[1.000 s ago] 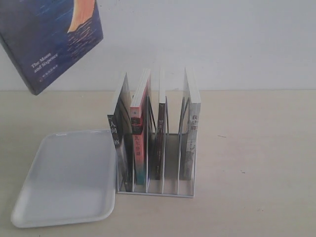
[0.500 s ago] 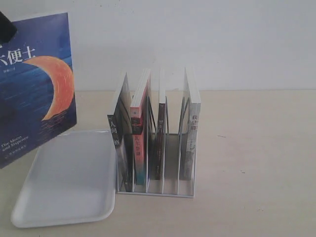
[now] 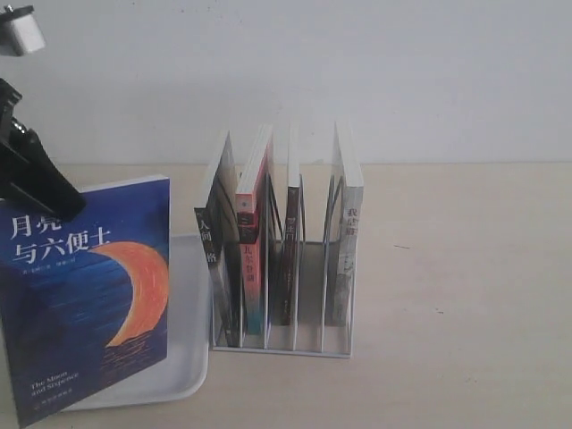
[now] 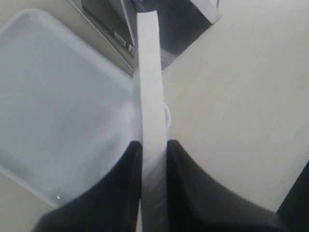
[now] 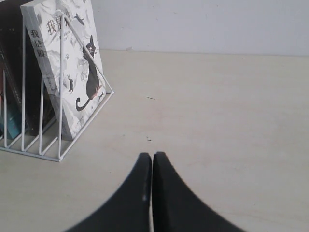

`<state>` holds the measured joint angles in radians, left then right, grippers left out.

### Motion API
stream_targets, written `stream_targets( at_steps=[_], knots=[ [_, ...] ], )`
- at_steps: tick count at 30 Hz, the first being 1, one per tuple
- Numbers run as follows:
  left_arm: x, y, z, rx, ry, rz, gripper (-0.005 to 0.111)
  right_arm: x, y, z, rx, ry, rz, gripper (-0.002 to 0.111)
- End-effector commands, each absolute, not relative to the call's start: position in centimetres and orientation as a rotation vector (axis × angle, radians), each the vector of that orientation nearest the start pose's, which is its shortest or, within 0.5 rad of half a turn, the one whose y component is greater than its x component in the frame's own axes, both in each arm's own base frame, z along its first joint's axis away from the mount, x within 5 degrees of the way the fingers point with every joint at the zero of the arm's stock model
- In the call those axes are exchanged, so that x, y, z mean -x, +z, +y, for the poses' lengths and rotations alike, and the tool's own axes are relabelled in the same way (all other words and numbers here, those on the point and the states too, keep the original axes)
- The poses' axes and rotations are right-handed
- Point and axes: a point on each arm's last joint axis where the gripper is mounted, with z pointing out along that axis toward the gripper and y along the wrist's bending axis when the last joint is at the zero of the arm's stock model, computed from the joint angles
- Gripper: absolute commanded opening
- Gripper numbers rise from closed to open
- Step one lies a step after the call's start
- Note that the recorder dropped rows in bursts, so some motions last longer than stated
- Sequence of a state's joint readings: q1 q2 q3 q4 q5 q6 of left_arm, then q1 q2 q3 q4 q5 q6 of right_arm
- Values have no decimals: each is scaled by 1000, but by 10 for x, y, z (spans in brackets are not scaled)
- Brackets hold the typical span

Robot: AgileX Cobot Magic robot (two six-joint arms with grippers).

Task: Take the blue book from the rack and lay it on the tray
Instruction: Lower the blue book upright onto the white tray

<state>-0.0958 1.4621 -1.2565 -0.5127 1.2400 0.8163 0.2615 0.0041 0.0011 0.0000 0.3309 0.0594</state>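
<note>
Gripping the blue book [image 3: 89, 295] by an upper corner, the left gripper [image 3: 71, 204] presses its two black fingers [image 4: 120, 188] against opposite covers, parted only by the book's thickness. The book hangs below this gripper, upright and slightly tilted, with its moon cover facing the exterior camera. The tray [image 3: 189, 295] lies on the table [image 3: 447, 268] underneath the gripper, partly hidden behind the book (whether the book's lower edge touches the tray cannot be told). In the left wrist view the book's white page edge runs straight out from between the fingers, with the tray to one side of it and bare table to the other. The rack [image 3: 308, 299] stands just beside the tray, off to the left gripper's side nearer the other arm; four books stand in its slots. The right gripper [image 5: 152, 162] has its fingertips pressed together with nothing between them. It hangs over bare table, the rack ahead and to one side, a cat-covered book [image 5: 72, 72] in the nearest slot.
</note>
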Motion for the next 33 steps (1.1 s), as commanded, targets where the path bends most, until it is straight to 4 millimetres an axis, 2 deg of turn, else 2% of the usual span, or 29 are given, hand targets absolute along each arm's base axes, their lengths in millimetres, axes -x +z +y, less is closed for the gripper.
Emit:
stream_targets(
  at_steps=[1,9,16,24,33],
  knots=[
    [-287,312,-69,-1059,-648,2448,4,-52,184,14,185,222,1804,0],
    [-299,296,-60,-1098,-663,2445,4,-52,184,14,185,222,1804,0],
    [-308,279,-60,-1215,-664,2423,4,-52,184,14,187,221,1804,0],
    [-309,278,-59,-1328,-627,2347,4,-52,184,14,187,221,1804,0],
    [-316,278,-58,-1285,-543,2316,4,-52,184,14,185,222,1804,0]
  ],
)
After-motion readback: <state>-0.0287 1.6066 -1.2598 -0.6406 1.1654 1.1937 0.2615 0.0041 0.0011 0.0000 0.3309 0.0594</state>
